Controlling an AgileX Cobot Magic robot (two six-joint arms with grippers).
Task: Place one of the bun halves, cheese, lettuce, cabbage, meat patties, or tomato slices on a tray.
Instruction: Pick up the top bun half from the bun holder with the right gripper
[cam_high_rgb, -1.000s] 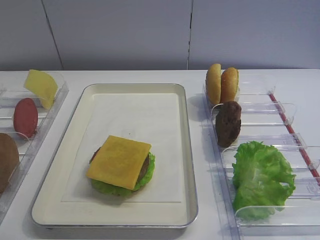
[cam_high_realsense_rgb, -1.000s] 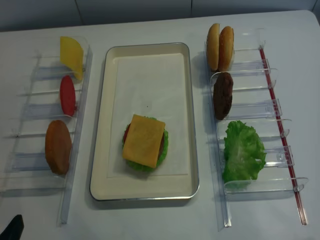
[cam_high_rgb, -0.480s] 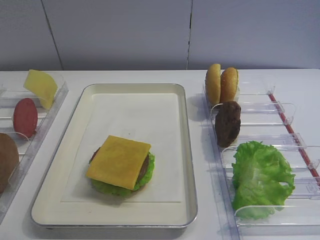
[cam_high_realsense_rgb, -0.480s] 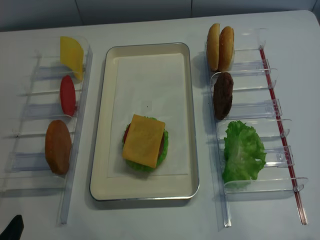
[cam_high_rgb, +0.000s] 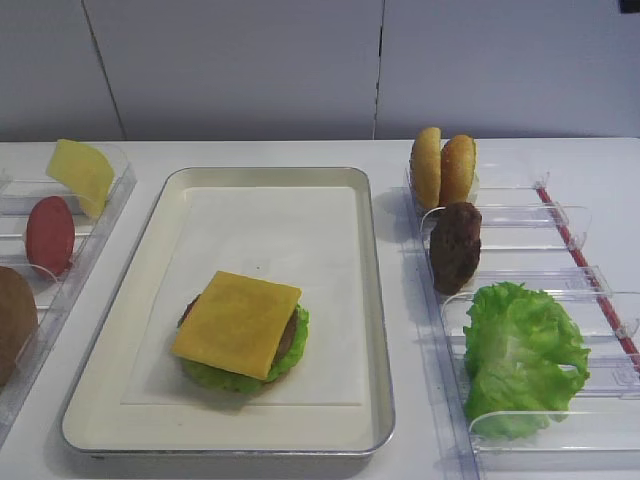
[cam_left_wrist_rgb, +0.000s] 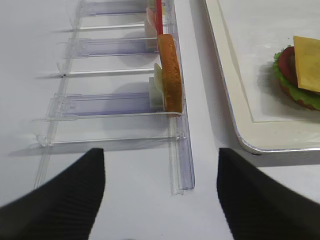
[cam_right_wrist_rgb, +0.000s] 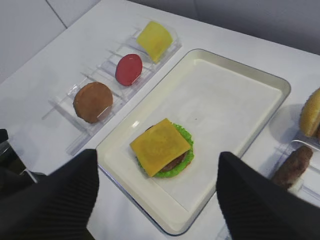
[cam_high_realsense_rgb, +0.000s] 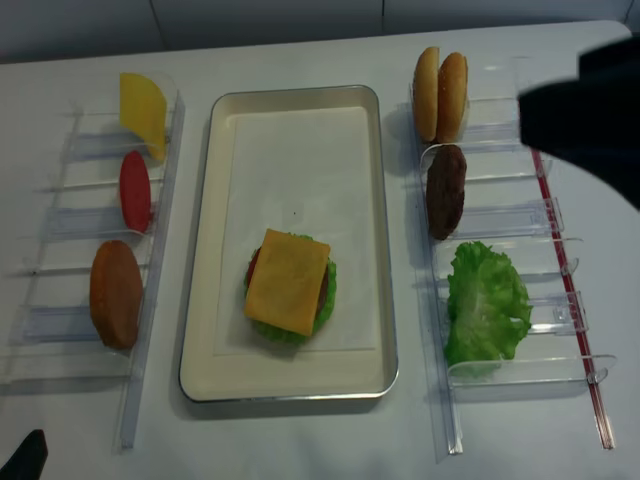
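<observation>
The cream tray (cam_high_realsense_rgb: 200, 250) holds a stack of lettuce, patty and tomato with a cheese slice (cam_high_realsense_rgb: 288, 281) on top. My right gripper (cam_right_wrist_rgb: 157, 200) hangs open and empty high to the right of the tray; its arm is a dark blur (cam_high_realsense_rgb: 590, 110). My left gripper (cam_left_wrist_rgb: 160, 200) is open over bare table by the left bin's end. In the right bin stand two bun halves (cam_high_realsense_rgb: 440, 95), a meat patty (cam_high_realsense_rgb: 445, 191) and lettuce (cam_high_realsense_rgb: 487, 303). The left bin holds cheese (cam_high_realsense_rgb: 144, 113), a tomato slice (cam_high_realsense_rgb: 135, 190) and a brown bun half (cam_high_realsense_rgb: 116, 293). Cabbage is out of view.
Two narrow clear plastic bins flank the tray, the left bin (cam_high_realsense_rgb: 150, 300) and the right bin (cam_high_realsense_rgb: 560, 240) with a red strip along its outer side. A grey wall (cam_high_rgb: 300, 60) stands behind the white table.
A dark blur of my right arm has come into the upper right of the realsense view. Nothing on the table has moved.
</observation>
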